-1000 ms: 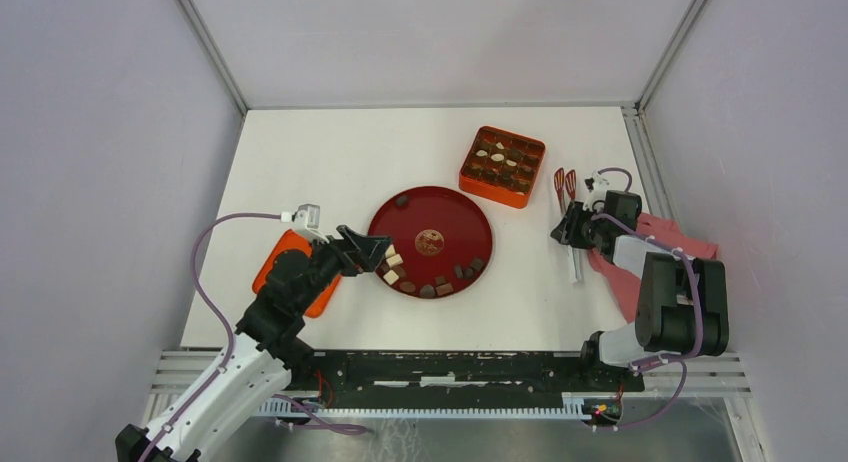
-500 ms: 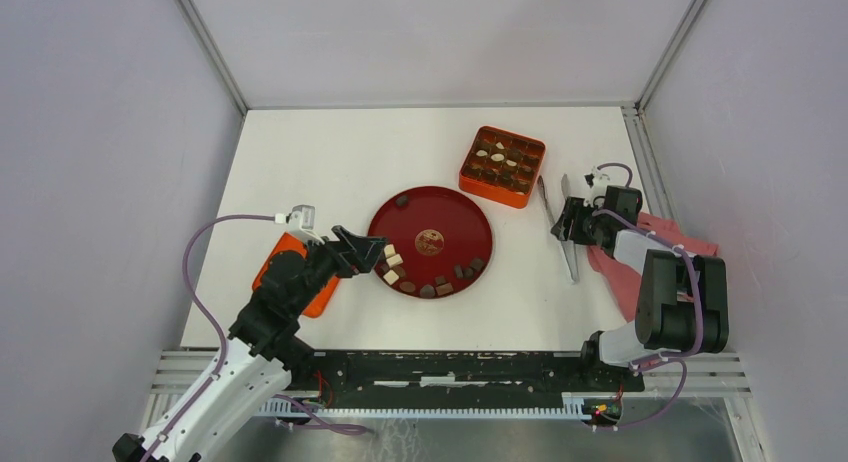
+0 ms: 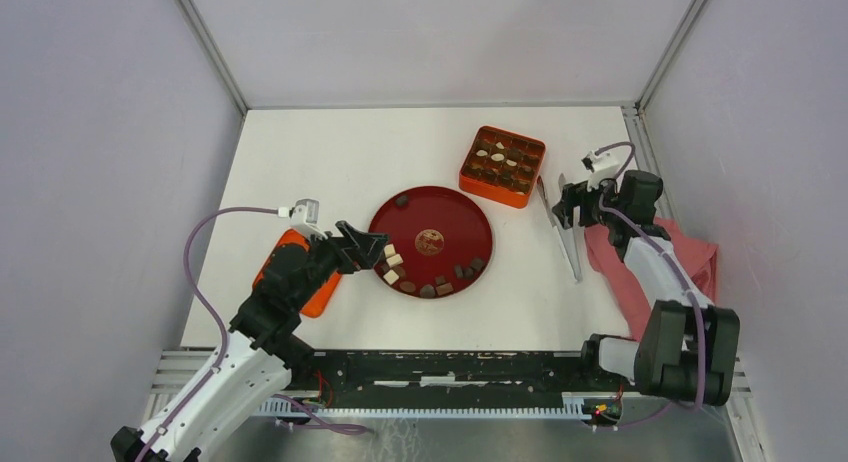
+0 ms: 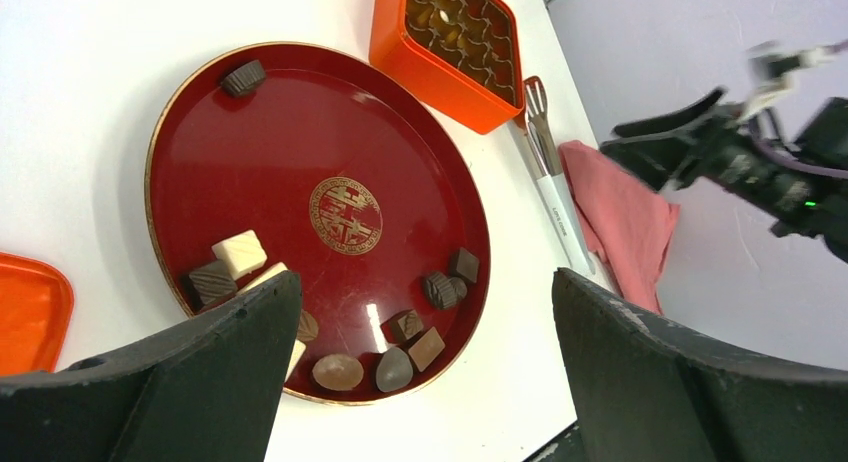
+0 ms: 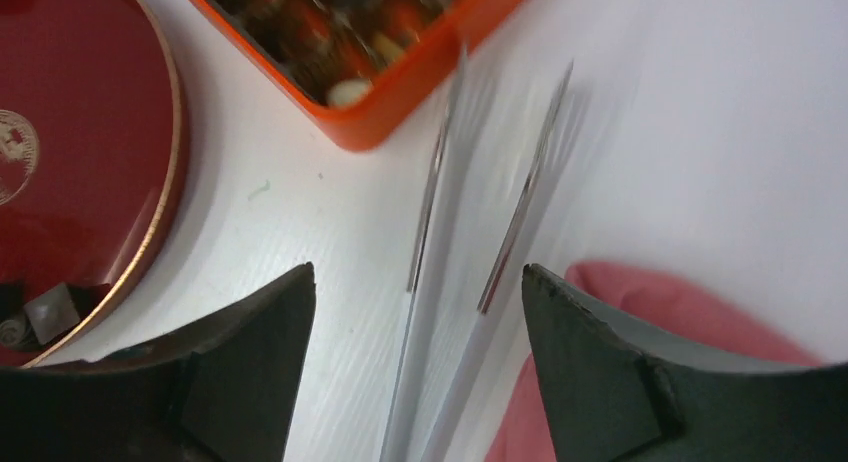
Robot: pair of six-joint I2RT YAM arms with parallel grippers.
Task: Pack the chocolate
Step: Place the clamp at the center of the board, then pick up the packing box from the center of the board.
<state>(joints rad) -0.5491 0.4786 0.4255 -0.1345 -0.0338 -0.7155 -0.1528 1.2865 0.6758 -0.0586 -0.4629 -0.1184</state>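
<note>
Two stocks of chocolate (image 3: 428, 290) are noted from the top camera. Loose pieces are strung along the near and left rim of the red plate (image 3: 450, 217), with one apart at its far-left edge, and others sit in the gridded orange box (image 3: 494, 191) just beyond the plate to the right. The left gripper (image 3: 372, 247) hangs at the plate's left rim, jaws wide, holding nothing; an orange lid (image 3: 322, 294) lies partly under that arm. The right gripper (image 3: 562, 204) stands over the tongs (image 3: 568, 250), which lie flat on the table (image 3: 330, 152) between the box and a pink cloth (image 3: 665, 257). Left wrist view: the pieces are bite-size and mixed, among them a cream square, striped dark blocks, a smooth brown oval and a dark fluted cup. Several touch one another, so singling one out needs care. Right wrist view, blurred: both tong blades lie between the parted fingers (image 5: 240, 367), touched by neither, so this claw is open and empty. Judgement: the tongs have just been let go, and the right gripper is rising away from them. To take them up again well, the jaws should descend square over the handle, not the thin blades, and close only enough to keep the spring usable. Packing is judged partly done; the box cells cannot be counted reliably.
</note>
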